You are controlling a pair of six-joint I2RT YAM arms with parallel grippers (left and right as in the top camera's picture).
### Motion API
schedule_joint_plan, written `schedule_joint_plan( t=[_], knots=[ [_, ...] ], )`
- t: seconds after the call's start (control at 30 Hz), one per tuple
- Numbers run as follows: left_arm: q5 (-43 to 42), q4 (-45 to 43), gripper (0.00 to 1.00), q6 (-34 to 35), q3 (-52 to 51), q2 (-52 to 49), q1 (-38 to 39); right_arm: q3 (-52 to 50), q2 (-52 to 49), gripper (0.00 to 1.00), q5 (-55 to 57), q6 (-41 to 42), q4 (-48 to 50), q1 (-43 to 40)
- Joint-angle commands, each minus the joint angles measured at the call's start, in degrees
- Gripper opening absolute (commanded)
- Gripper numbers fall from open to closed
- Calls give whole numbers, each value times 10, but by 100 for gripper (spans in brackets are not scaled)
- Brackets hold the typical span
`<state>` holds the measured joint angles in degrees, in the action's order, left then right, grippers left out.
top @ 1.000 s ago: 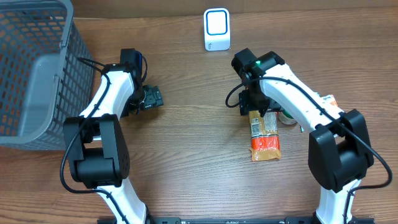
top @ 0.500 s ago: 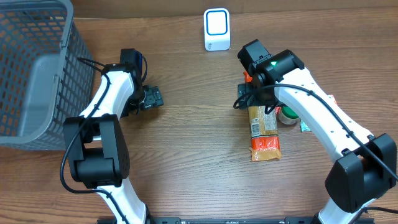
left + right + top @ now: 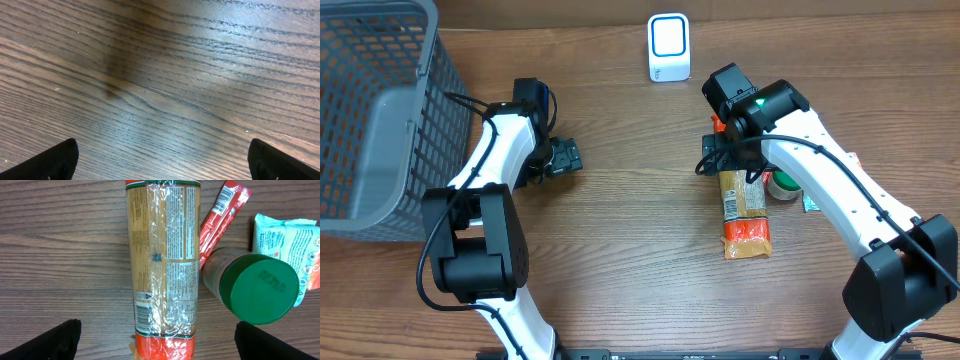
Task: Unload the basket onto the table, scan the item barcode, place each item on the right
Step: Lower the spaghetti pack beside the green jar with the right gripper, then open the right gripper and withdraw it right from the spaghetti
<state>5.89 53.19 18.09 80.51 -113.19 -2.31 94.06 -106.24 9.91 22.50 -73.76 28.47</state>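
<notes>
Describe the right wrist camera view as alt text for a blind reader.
A long clear-wrapped food package lies on the wooden table below the open right gripper, its barcode facing up. Beside it are a green-lidded jar, a red stick packet and a teal pouch.

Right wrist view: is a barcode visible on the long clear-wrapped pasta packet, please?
Yes, the barcode sits near the pasta packet's orange end.

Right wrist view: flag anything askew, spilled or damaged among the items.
Nothing looks spilled or torn. One untidy spot: the red stick packet lies slantwise between the long clear-wrapped pack and the green-lidded jar, its lower end meeting the jar. That jar stands upright.
</notes>
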Motion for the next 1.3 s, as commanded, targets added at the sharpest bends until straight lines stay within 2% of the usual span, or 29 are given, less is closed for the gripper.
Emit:
schedule_joint_plan(
  t=[0.0, 0.37, 0.63, 1.27],
  knots=[
    [7, 1, 100, 8, 5, 1, -2, 0, 5, 100, 7, 4, 0, -3],
    [7, 1, 100, 8, 5, 1, -1, 0, 9, 100, 7, 4, 2, -4],
    [7, 1, 100, 8, 5, 1, -1, 0, 62, 100, 7, 4, 2, -4],
    [7, 1, 100, 8, 5, 1, -1, 0, 371, 100, 7, 4, 2, -4]
  ],
)
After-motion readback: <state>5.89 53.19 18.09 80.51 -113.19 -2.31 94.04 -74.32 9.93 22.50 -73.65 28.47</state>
